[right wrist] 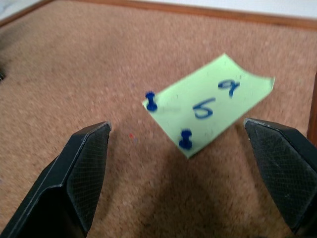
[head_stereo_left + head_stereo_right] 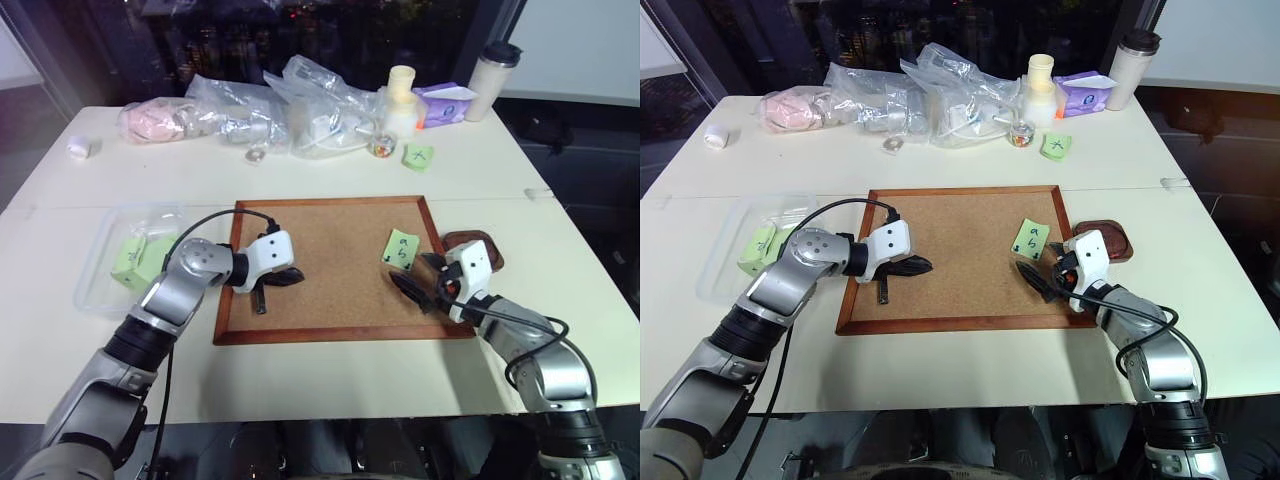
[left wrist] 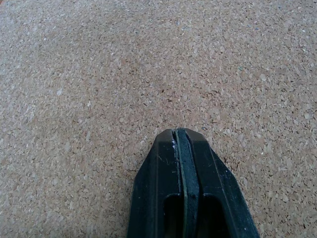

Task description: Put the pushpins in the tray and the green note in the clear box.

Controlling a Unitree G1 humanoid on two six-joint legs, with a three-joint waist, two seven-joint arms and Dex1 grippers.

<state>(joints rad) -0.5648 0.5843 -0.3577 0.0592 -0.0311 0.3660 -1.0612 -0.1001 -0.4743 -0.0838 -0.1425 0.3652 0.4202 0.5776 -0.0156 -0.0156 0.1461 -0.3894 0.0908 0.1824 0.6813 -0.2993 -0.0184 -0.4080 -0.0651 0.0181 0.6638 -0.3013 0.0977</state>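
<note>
An office or lab workspace at night: white tables [image 2: 330, 370] pushed together before a dark window [image 2: 300, 30], holding a corkboard [image 2: 335, 265], sticky notes [image 2: 419, 154], plastic bags [image 2: 300, 105] and a travel mug [image 2: 492, 80].

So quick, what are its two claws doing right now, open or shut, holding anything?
Left gripper: shut, holding nothing, over the corkboard.
Right gripper: open, empty, facing the green note and its two blue pushpins.

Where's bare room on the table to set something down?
Free: the corkboard middle, between the left claw and the green note; also the white table strip along its near edge. Crowded: the far edge, with plastic bags, bottle and cup.
</note>
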